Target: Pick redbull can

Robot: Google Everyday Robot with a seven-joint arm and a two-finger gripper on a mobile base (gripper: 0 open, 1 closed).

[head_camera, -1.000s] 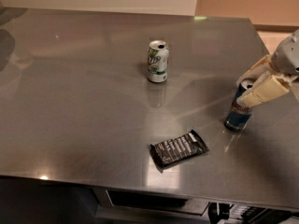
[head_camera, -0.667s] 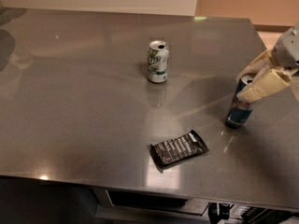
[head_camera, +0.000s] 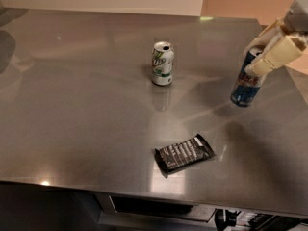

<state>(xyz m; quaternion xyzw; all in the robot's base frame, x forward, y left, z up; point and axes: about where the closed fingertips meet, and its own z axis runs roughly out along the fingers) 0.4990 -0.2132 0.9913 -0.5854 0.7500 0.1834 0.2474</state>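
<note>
**Camera view: redbull can off the table, held in the gripper**

Change noted: one second earlier the redbull can (head_camera: 245,89) stood on the table (head_camera: 72,109), its base on the steel. At this moment its base sat higher in the view, with a strip of bare steel below it. A dark patch on the steel, apparently its shadow, lay apart from the base. The can also leaned, top tipped toward the arm. Judgement: the can had been lifted clear of the surface, so the grasp held and the pick was essentially made. What remained was to carry it up without slipping. The lean suggested the hold was high on the body, so some swing or slip was possible.

Nothing else had moved. The green-and-white can (head_camera: 162,64) stood upright in the same spot. The dark wrapper (head_camera: 185,153) lay flat, nearer the camera than that can and a little to its right.

Position: the redbull can hung well to the right of the green-and-white can, and nearer the camera, over the right-hand part of the table.

Gripper (head_camera: 260,57): it came in from the upper right, farther right than the green-and-white can. The cream fingers (head_camera: 280,52) were pressed in on the upper part of the redbull can, one across the front and one behind. They were closed to the can's width and pinched the redbull can and nothing else. Its lower blue-and-silver body hung free.
</note>
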